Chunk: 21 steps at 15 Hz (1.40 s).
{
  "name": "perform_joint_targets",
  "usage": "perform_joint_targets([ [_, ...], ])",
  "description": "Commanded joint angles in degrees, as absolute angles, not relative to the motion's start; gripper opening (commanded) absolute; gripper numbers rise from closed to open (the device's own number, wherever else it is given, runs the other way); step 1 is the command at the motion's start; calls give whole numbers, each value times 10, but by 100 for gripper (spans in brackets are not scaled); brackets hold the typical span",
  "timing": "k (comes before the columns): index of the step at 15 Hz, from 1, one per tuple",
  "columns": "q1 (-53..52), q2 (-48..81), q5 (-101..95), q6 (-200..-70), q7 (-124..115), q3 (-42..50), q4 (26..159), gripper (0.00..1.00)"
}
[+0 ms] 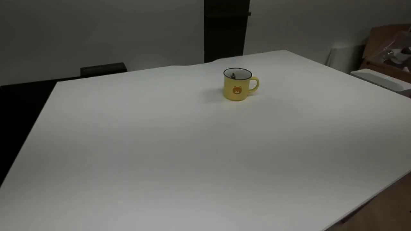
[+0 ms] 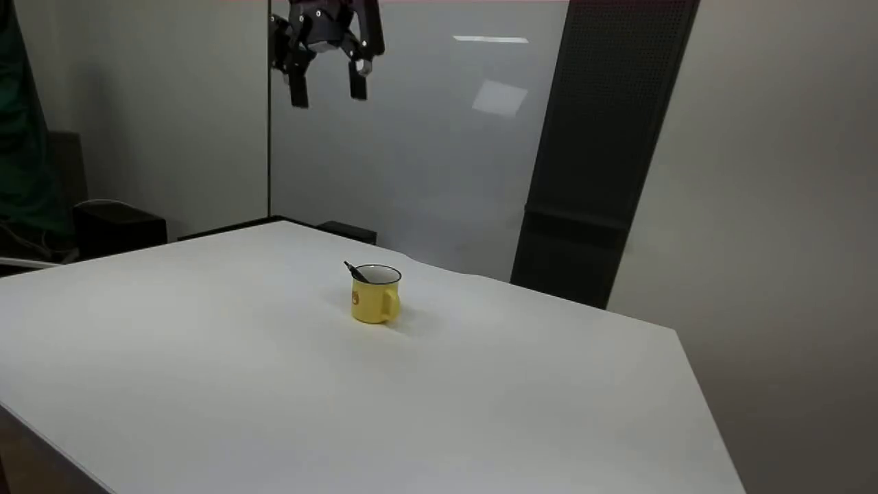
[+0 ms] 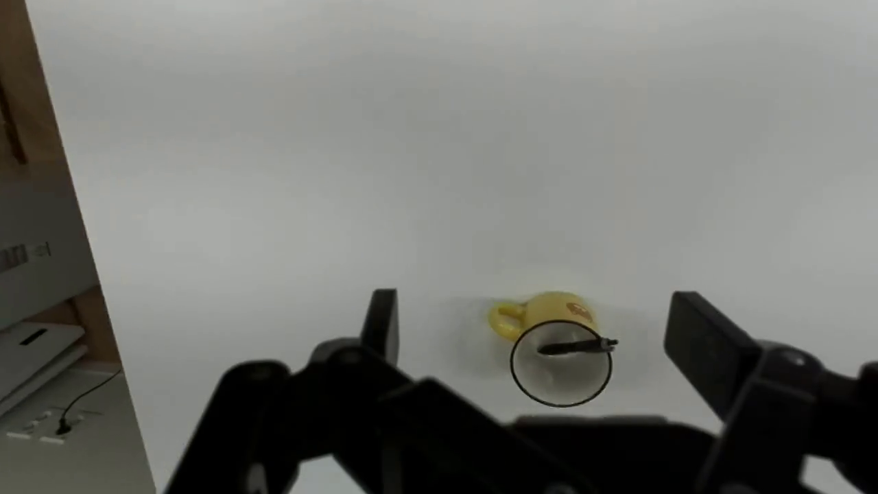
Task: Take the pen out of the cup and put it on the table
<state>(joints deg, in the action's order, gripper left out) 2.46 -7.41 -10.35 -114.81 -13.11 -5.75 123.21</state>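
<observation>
Far to the left of the small yellow mug (image 2: 374, 302), white inside with a dark rim, an exterior view shows a dark green cloth (image 2: 24, 137); nearer the mug, on the same side, sits a black, box-shaped object (image 2: 120, 228) beyond the plain white, flat worktop (image 2: 343, 398). High above the mug and slightly to its left in that view hangs the black, two-fingered pincer (image 2: 329, 99), its fingers (image 2: 358, 81) spread wide with a broad gap between them. The thin, dark, straight pen (image 2: 356, 272) leans in the mug, its upper end poking out past the rim on the left (the wrist view has that end crossing the rim on the right, away from the handle (image 3: 495, 320)). The mug stands upright on the worktop, a small orange animal face (image 1: 237, 90) on its outside. Right of the mug rises a tall, dark panel (image 2: 597, 137) beside a pale wall (image 2: 775, 206). Farther right of the mug, in an exterior view, a brown, cardboard-like box (image 1: 379, 37) holding clear plastic (image 1: 390, 43) stands past the worktop's edge.
</observation>
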Motion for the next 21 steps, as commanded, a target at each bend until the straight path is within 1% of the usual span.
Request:
perform_joint_targets([
  [1,14,27,-72,-1187,-127,-38,1160,100],
  [6,7,129,-43,-1229,-96,-25,1098,100],
  [7,5,88,-51,-1233,-102,-23,1140,100],
  [9,3,106,-50,-1238,-100,-19,1134,100],
  [14,-5,100,-73,-1248,-124,-17,1135,100],
  [21,-48,183,-134,-1266,-171,-13,1103,100],
])
